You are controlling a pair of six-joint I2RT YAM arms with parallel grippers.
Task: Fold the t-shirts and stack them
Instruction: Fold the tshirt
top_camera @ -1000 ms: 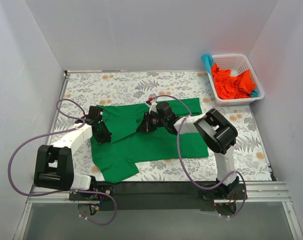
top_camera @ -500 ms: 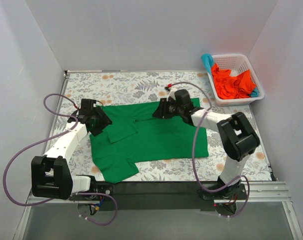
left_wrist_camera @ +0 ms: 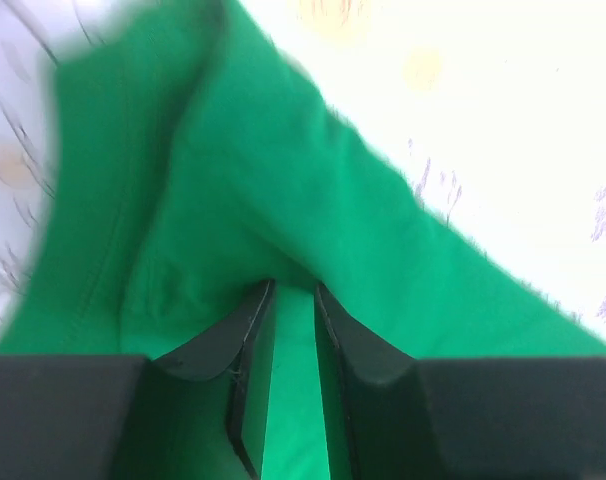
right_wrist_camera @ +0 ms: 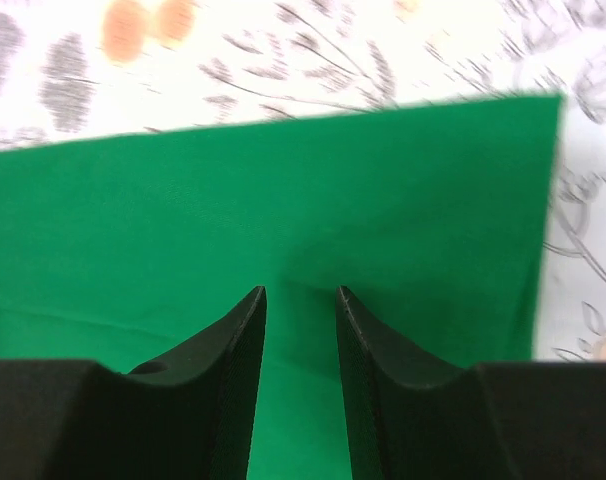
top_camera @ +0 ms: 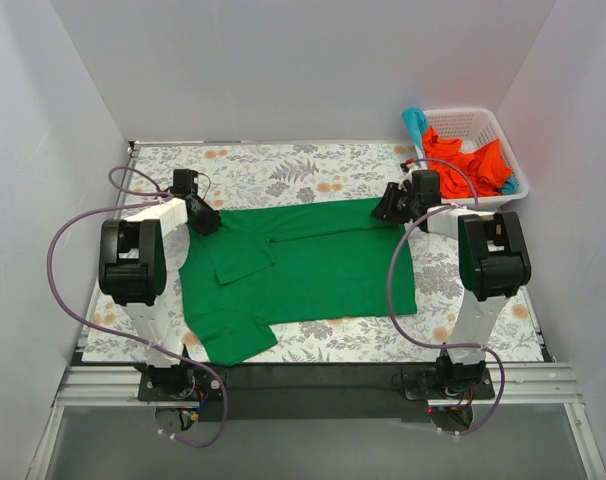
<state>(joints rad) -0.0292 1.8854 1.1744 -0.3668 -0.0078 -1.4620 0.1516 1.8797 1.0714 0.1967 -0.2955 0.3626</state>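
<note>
Top view: a bright green cloth short-sleeved shirt (top_camera: 313,265) lies spread on the leaf-printed table (top_camera: 283,170), between the two claws. The left claw (top_camera: 205,222) sits on its far-left corner and the right claw (top_camera: 383,210) on its far-right corner. Just right of the right claw and beyond it stands a white plastic lattice basket (top_camera: 463,110) holding crumpled orange-red cloth shirts (top_camera: 463,165), with a teal-blue cloth shirt (top_camera: 415,122) at its far-left corner.

Left wrist view: the left claw (left_wrist_camera: 293,290) is slightly open over the green shirt (left_wrist_camera: 233,180), its tips a little apart; bare table (left_wrist_camera: 503,120) shows ahead to the right.

Right wrist view: the right claw (right_wrist_camera: 299,295) has its tips close together over the flat green shirt (right_wrist_camera: 283,200). I cannot tell whether they pinch it. The shirt's edge runs ahead of the tips, with table (right_wrist_camera: 283,60) beyond.
</note>
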